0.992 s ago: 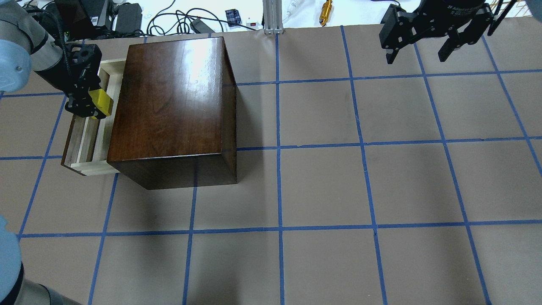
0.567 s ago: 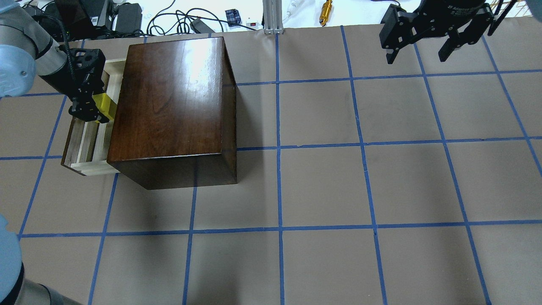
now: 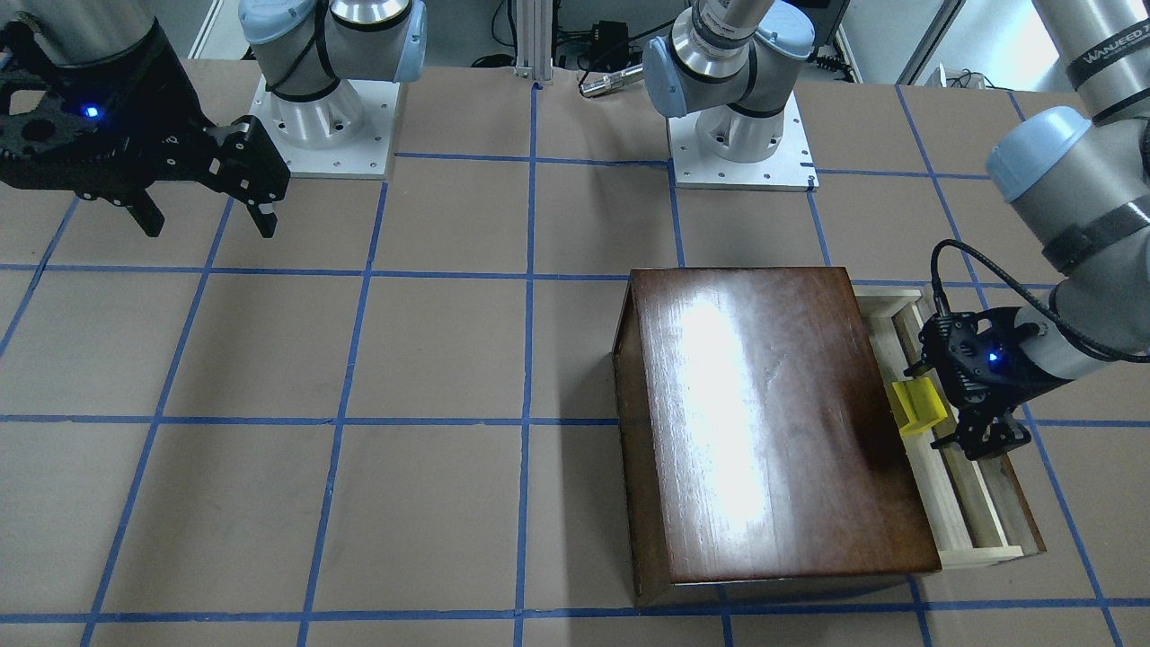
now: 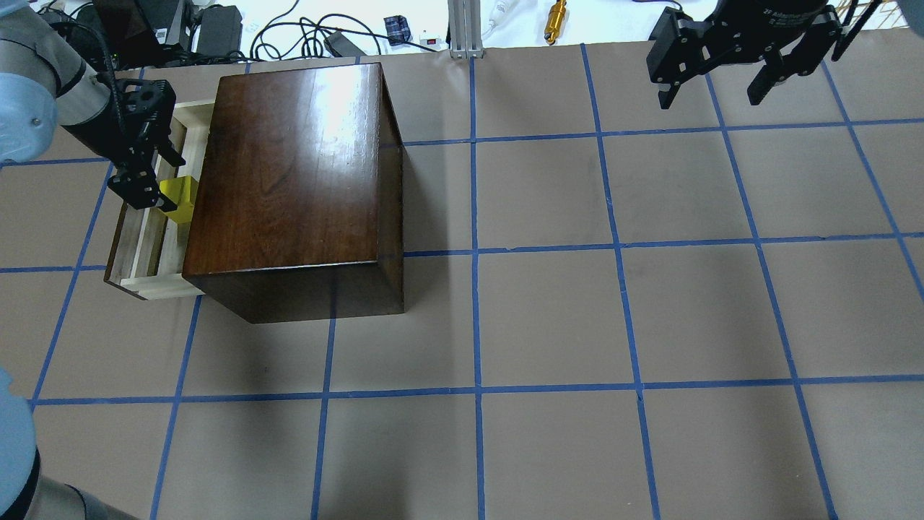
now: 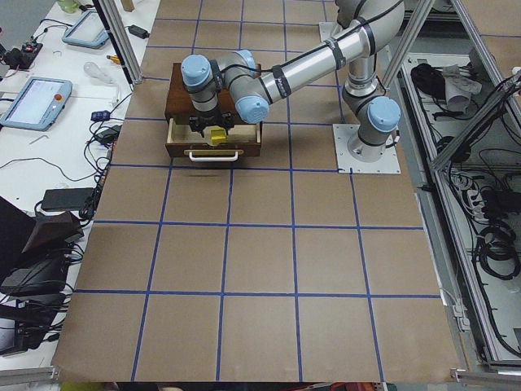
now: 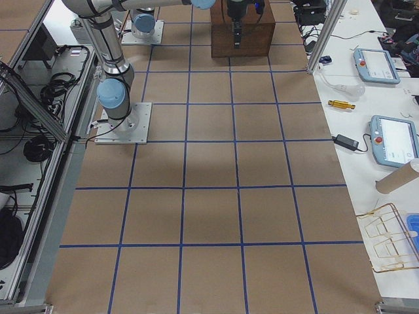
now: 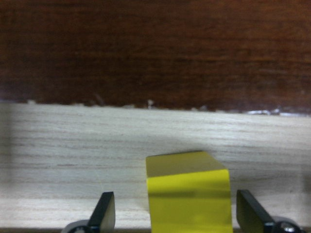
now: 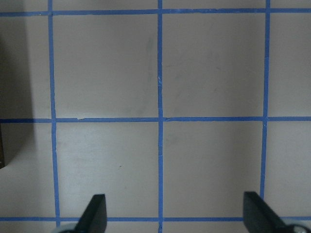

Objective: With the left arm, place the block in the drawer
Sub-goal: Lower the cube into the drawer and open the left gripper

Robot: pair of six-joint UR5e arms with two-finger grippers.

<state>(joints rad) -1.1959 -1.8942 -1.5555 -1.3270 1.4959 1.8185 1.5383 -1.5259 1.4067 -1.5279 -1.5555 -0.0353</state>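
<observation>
The yellow block (image 4: 179, 198) rests on the pale floor of the open drawer (image 4: 137, 249), close against the dark cabinet (image 4: 289, 166). My left gripper (image 4: 162, 180) is open over the drawer, its fingers on either side of the block with a gap on both sides. The left wrist view shows the block (image 7: 188, 194) standing free between the two fingertips (image 7: 104, 216). The front view shows the block (image 3: 916, 404) and the drawer (image 3: 975, 512) beside my left gripper (image 3: 943, 406). My right gripper (image 4: 711, 87) is open and empty, high at the far right.
The cabinet (image 3: 764, 422) stands on the taped brown table. The drawer's dark front with its metal pull (image 5: 212, 153) faces the table's left end. Cables and small devices (image 4: 303, 32) lie beyond the far edge. The right wrist view shows bare table (image 8: 160, 119).
My left gripper opened and let go of the block. The block now sits lower, on the drawer floor, free of the fingers. The right arm has not moved.
</observation>
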